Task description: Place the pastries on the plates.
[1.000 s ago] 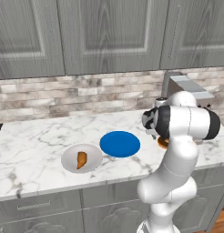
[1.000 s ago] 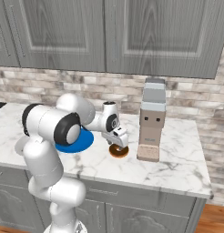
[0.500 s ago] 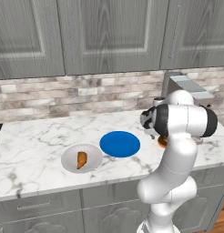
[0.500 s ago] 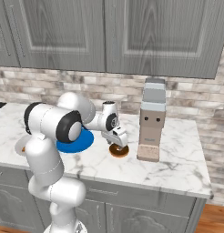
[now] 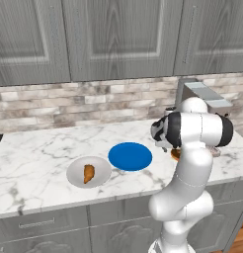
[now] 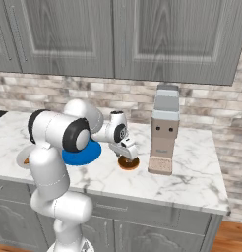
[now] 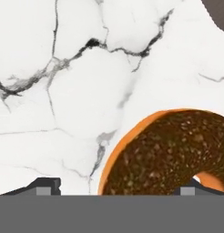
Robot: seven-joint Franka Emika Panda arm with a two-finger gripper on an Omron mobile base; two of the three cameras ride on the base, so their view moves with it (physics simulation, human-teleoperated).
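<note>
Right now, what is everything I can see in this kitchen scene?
Doughnut: one, brown with dark glaze, on the counter under the fingers.
Croissant: one, orange-brown, on the grey plate.
Grey plate: one, pale, on the counter left of the blue plate.
Blue plate: one, bright blue, bare.
Coffee machine: one, grey, beside the doughnut.
Counter: white marble.
Cabinets: grey, above.
Arm: one, white.
Fingers: two, dark, one left of the doughnut, one over its hole.

gripper (image 6: 127, 156) low over doughnut (image 6: 128, 163) on marble worktop (image 6: 192, 179) | blue plate (image 6: 83, 151) just left, partly behind arm | grey appliance (image 6: 164, 130) stood right of doughnut | pale plate (image 6: 22, 158) at far left
</note>
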